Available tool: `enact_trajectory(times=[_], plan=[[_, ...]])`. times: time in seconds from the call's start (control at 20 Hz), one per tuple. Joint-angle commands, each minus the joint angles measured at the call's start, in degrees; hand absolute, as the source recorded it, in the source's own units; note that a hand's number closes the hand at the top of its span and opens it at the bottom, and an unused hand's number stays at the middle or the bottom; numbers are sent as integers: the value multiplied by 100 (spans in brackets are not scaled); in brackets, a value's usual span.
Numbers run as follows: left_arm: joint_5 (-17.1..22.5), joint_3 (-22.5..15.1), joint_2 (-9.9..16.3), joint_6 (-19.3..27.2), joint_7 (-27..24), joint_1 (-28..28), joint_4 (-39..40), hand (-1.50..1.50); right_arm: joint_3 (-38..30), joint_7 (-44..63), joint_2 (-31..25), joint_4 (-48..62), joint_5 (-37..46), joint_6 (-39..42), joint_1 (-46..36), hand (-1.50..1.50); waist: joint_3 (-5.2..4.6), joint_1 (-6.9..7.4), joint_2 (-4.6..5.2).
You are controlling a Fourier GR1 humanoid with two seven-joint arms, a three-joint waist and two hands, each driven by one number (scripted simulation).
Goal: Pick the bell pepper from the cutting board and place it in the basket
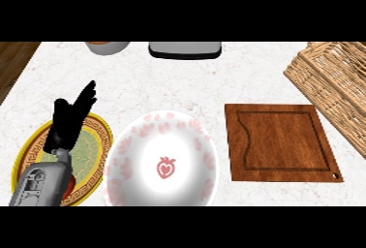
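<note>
The wooden cutting board (280, 142) lies right of centre on the marble counter, and no bell pepper shows on it or anywhere else in view. A woven wicker basket (336, 82) stands at the right edge, partly cut off; I cannot see inside it. My left hand (70, 118) is at the left, fingers straight and pointing up, resting open over a yellow-rimmed plate and holding nothing. My right hand does not show.
A white bowl (161, 162) with a red strawberry pattern sits in the middle front. Under my left forearm lies a yellow-rimmed plate (99, 140). At the back edge stand a grey bowl (107, 47) and a grey-and-black appliance (185, 49).
</note>
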Motion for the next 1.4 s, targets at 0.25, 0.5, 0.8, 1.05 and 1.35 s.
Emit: enact_trajectory(times=[0.25, 0.5, 0.8, 1.05, 1.35], plan=[[-47, 8, -105, 101, -164, 62, 137, 0, -317, -224, 417, 1669, -129, -215, -184, -150, 1, 16, 21], [-22, 10, -20, 42, 210, -191, -142, 0, -656, -457, 205, 2110, -366, -202, -652, -150, 3, 14, 11], [-39, 9, -59, 62, 122, -137, -57, 0, -1342, -730, 201, 2456, -913, -826, -658, -150, 9, 36, 35], [-126, -161, -194, 112, 159, 14, -240, 0, -1868, -373, -462, 2727, -1273, -968, -834, -150, 12, 76, 36], [57, 77, 40, -104, -18, -59, 11, 0, -2367, -460, -1195, 3205, -1676, -627, -270, -150, 24, 30, 66]])
